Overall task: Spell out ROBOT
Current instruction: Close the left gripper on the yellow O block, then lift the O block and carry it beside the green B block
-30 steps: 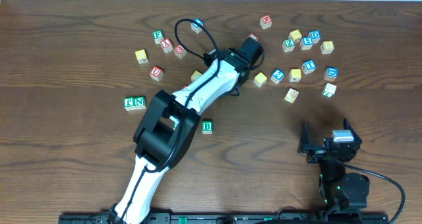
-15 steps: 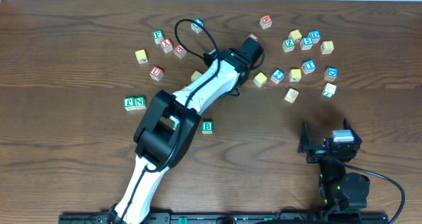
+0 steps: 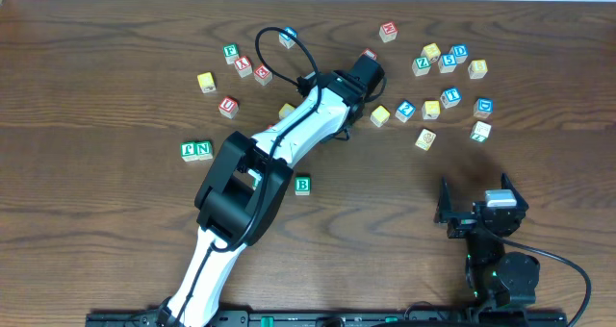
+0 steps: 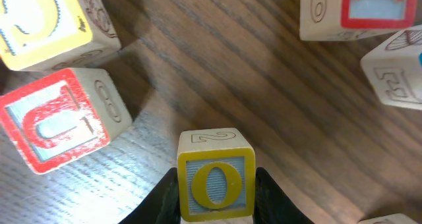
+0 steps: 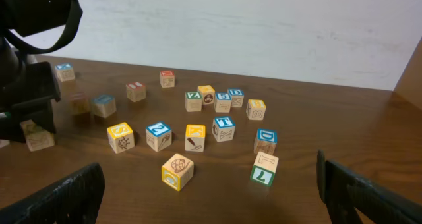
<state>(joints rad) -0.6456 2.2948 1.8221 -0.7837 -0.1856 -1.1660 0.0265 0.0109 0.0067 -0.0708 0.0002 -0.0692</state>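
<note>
**Left jaws have drawn in on an O**

Over the last second my left gripper (image 4: 216, 188) has narrowed. The arm has not shifted in the overhead view, and every cube lies where it did. The left wrist view shows the result: the yellow-faced O cube (image 4: 215, 182) sits square between my two dark fingers (image 4: 161, 201), with one pressed to each side. I take that as clamped on the O cube, which looks to be standing on the counter (image 4: 250, 85) and not yet lifted. From above it is hidden under my wrist, among the scattered cubes toward the far middle. The red U cube (image 4: 56, 122) stands near on one side but apart from it, so a straight lift should clear it.

For the task, I judge that one letter is secured and none is placed, since I see no row for ROBOT begun anywhere. The green B cube (image 3: 302, 185) sits alone beside my left arm. The blue T cube (image 5: 224, 128) stands in the cluster ahead of my right gripper (image 5: 210, 184), which hangs with its jaws spread wide, holding nothing, well short of those cubes. I cannot pick out the R with certainty. The next move is likely a lift and a carry to bare counter.
</note>
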